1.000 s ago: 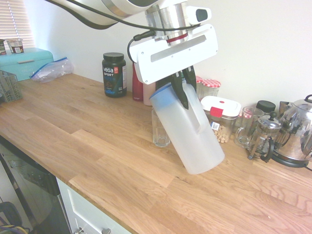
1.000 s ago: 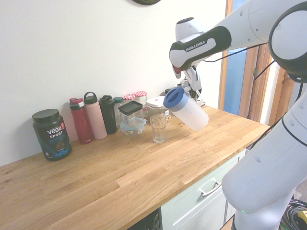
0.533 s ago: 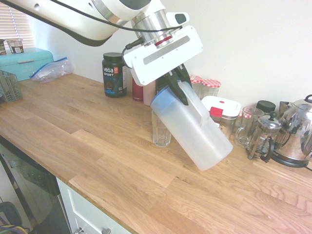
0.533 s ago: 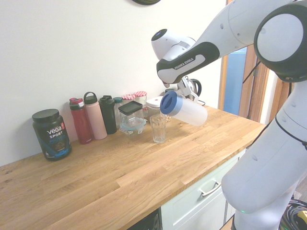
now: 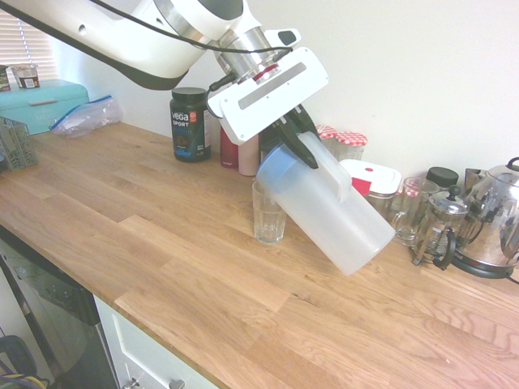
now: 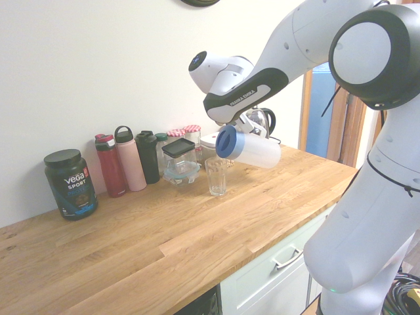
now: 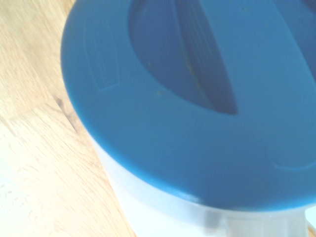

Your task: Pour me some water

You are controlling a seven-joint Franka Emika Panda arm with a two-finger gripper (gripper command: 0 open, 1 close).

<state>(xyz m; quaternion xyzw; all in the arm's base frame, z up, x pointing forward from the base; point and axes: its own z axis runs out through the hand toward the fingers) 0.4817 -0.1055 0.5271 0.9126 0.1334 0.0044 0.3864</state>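
Where the water is: inside the pitcher [image 5: 328,212], too clear to make out through the frosted wall; no stream shows at the lid.
Pitcher: held in the air at centre frame in the first exterior view, tipped steeply, blue lid [image 5: 276,168] up-left and base down-right; the lid hangs just above the rim of the glass [image 5: 268,214].
Pincer: the pincer [image 5: 301,138] is clamped on the pitcher's side handle, dark fingers [image 5: 295,130] on either side of it.
Wrist view: the blue lid [image 7: 197,98] fills most of the picture, blurred, with wood grain beside it.
Glass: upright on the desk [image 5: 162,243], below the lid.
Behind, along the wall: a black tub [image 5: 190,123] at upper left of centre, and a steel kettle [image 5: 495,219] at the right edge.
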